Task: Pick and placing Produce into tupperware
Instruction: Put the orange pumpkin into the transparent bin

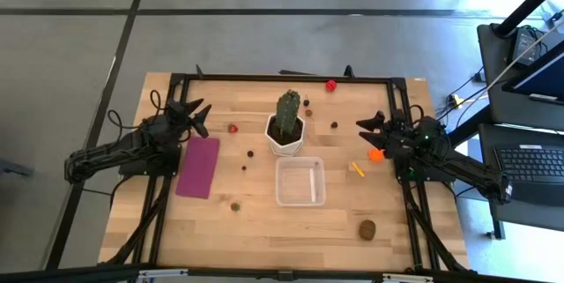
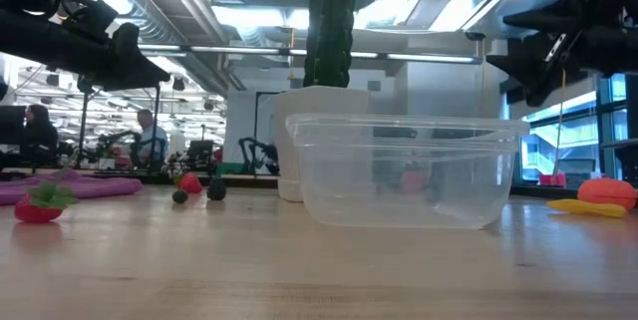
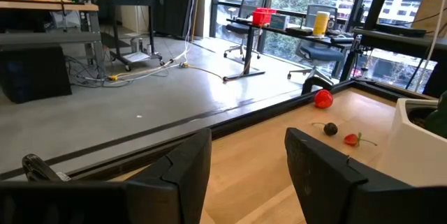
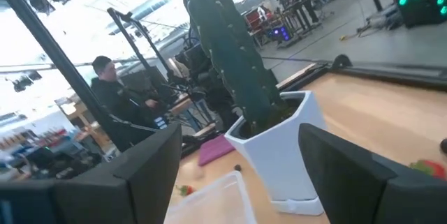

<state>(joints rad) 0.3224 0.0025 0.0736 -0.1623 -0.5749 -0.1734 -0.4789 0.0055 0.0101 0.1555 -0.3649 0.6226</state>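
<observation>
**Empty tupperware in front, both grippers raised with nothing held**

Closest to the low camera stands the tupperware (image 2: 404, 175), a clear square container with low walls; it is empty, and sits on the wooden table (image 1: 264, 221) just in front of the white pot (image 1: 286, 137) that holds the green cactus (image 1: 288, 107). A flat magenta rectangle (image 1: 198, 167) lies toward the left side of the table.

The left gripper (image 1: 201, 117) hangs above the table near the magenta rectangle's far end, its fingers (image 3: 185, 168) spread apart with nothing between them. The right gripper (image 1: 370, 130) hovers at the right of the table, just above and beside an orange piece (image 1: 377, 153); its two fingers (image 4: 150, 161) stand wide apart and empty, aimed toward the cactus pot.

The produce is scattered on the tabletop, none in the container. A brown piece (image 1: 367, 228) lies near the front right corner. A red piece (image 1: 330, 85) sits by the far edge, a strawberry (image 1: 233, 128) left of the pot, a thin yellow piece (image 1: 358, 169) right of the tupperware, and another small piece (image 1: 235, 204) to its left. Tiny dark pieces (image 1: 250, 152) dot the wood around the pot.
</observation>
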